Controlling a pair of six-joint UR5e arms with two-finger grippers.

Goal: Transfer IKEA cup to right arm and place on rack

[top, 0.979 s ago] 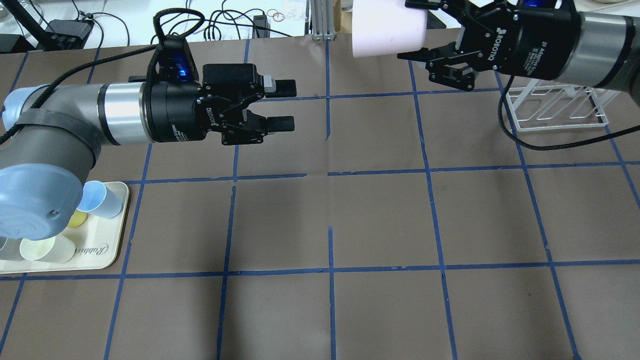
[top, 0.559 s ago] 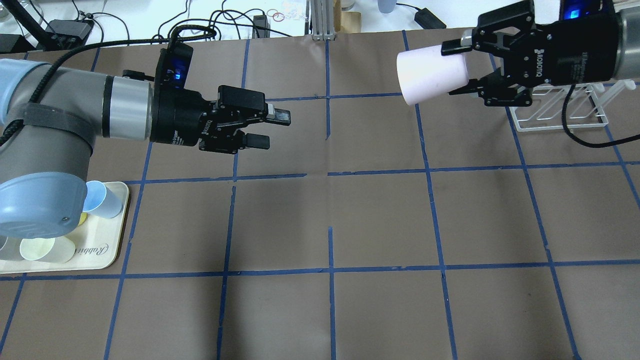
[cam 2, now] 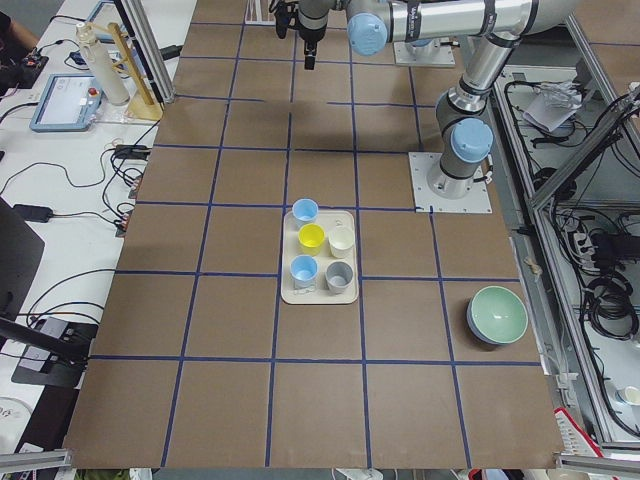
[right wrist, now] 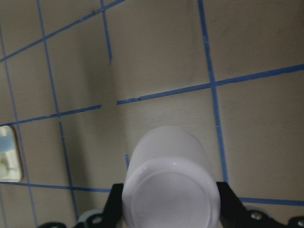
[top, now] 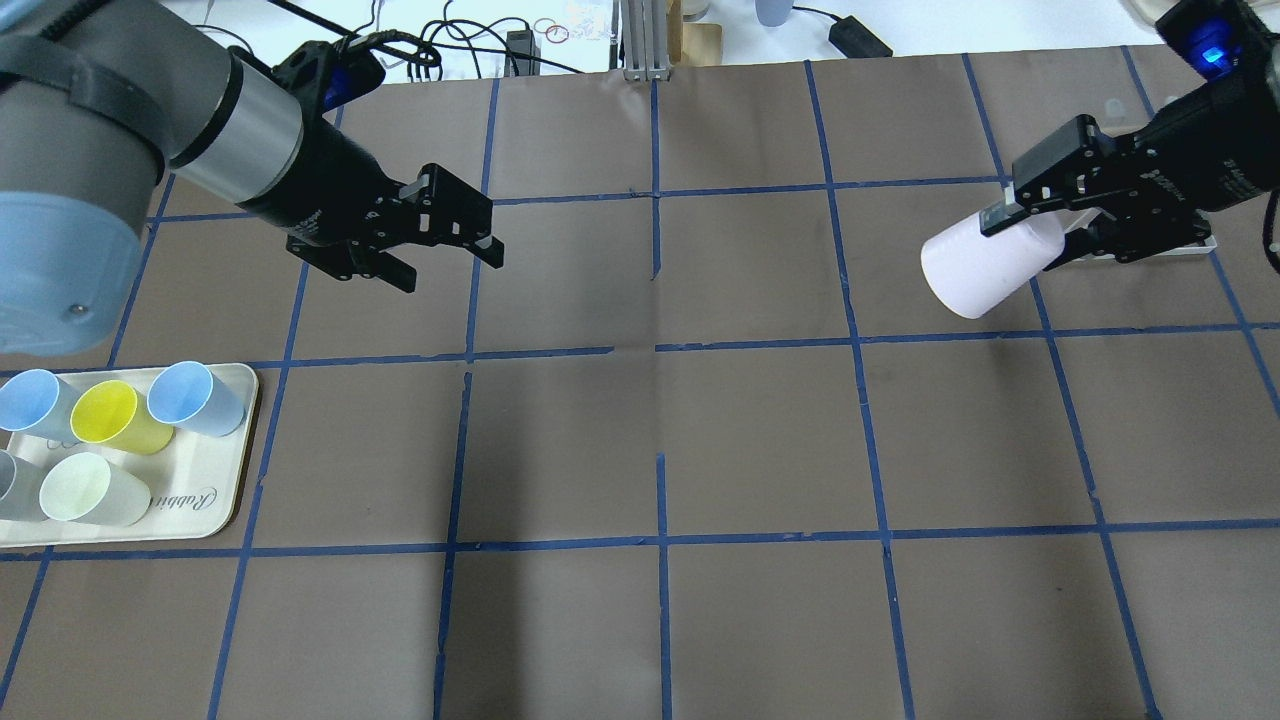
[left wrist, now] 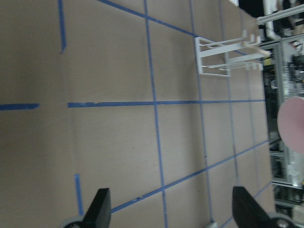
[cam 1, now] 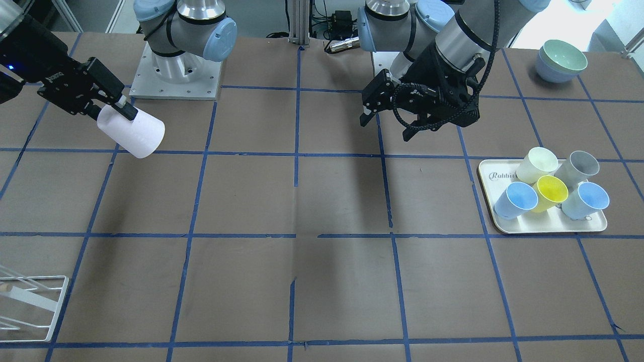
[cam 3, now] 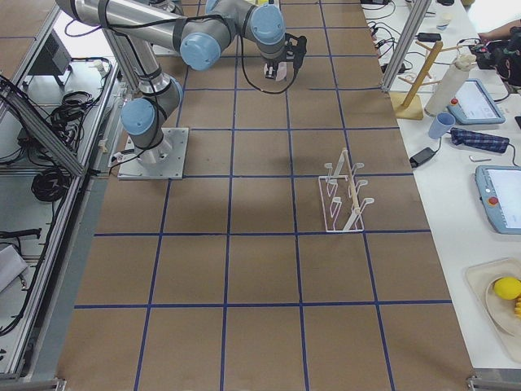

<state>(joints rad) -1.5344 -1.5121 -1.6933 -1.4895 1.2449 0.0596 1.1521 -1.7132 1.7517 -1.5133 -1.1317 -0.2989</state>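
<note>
The brown paper-covered table with a blue tape grid (top: 660,620) fills every view. The silver left arm with the looped ribbed black cable (top: 150,90) reaches in from the upper left of the overhead view. Its left gripper (top: 452,270) is spread wide with nothing between the fingers, as the left wrist view confirms, so its part in the handover looks done. The silver right arm (cam 1: 30,55) sits at the upper left of the front-facing view.

The cream rectangular tray (top: 215,500), lower left overhead, holds five other plastic cups. The white wire-frame rack (cam 3: 346,195) stands well apart from it, and overhead it is mostly hidden behind the right wrist at the right edge.

The pale pink tapered plastic IKEA cup (top: 975,265) hangs above the table at the upper right overhead, tilted with its mouth mostly downward. The right gripper (right wrist: 171,204) is clamped across it near the base. The mouth seems to point away from the wrist, probably so it can slide over a rack rod.
</note>
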